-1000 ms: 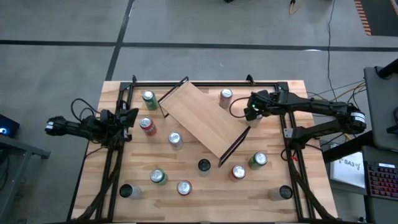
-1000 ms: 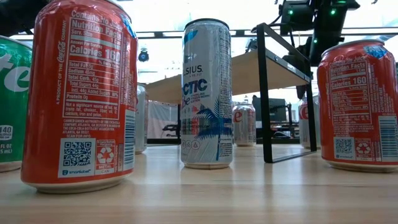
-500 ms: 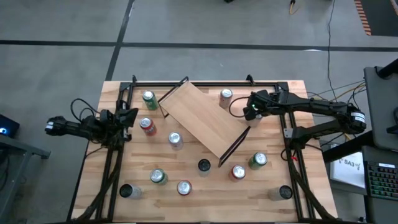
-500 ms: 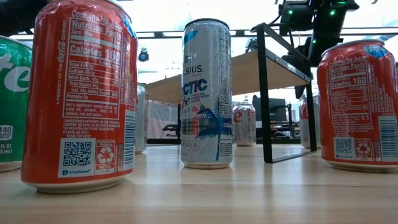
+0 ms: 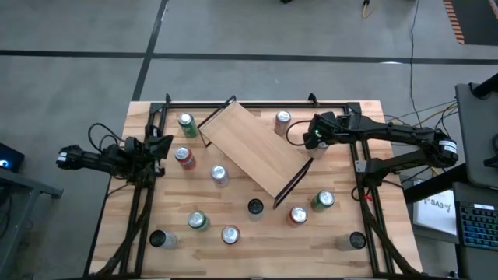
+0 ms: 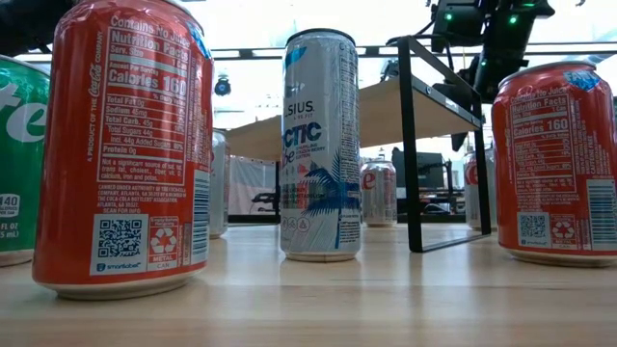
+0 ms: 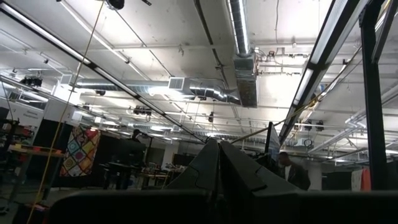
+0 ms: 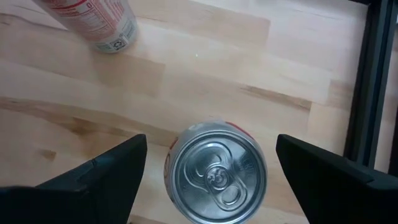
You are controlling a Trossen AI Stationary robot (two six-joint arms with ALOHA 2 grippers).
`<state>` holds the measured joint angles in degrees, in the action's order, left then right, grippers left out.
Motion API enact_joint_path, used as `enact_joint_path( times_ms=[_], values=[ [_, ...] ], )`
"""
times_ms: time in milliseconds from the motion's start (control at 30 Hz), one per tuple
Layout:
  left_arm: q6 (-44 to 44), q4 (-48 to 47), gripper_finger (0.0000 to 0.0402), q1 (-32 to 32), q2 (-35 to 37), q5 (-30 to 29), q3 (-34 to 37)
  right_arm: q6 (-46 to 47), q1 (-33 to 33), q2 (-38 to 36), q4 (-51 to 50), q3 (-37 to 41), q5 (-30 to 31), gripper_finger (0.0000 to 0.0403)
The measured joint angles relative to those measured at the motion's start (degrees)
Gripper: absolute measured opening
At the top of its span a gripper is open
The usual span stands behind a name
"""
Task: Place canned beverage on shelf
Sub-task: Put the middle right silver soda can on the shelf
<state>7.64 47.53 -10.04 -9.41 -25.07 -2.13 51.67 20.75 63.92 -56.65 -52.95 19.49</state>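
The shelf [image 5: 253,148], a light-wood board on black end frames, stands slantwise on the table's far middle; the low view shows it raised on those frames [image 6: 410,145]. My right gripper [image 5: 311,140] hovers open beyond the shelf's right end. Its fingers stand on either side of an upright silver-topped can [image 8: 214,174] with a red rim, with a gap to each finger. In the high view the gripper partly hides this can. My left gripper [image 5: 161,145] rests shut at the table's left edge, pointing up at the ceiling [image 7: 219,168].
A white-and-red can [image 5: 282,120] stands just left of the right gripper. Several more cans are spread over the table, such as a green one [image 5: 187,124], red ones [image 5: 184,158] [image 5: 298,215] and a silver one [image 5: 219,175]. A black rail [image 8: 367,81] runs beside the can.
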Motion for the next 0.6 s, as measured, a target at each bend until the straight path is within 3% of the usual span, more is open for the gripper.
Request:
enact_joint_path(
  times_ms=[600],
  values=[
    [0.0, 0.0, 0.0, 0.0, 0.0, 0.0, 0.0, 3.4, 0.0, 0.0, 2.1, 7.2, -0.5, 0.0345]
  ],
)
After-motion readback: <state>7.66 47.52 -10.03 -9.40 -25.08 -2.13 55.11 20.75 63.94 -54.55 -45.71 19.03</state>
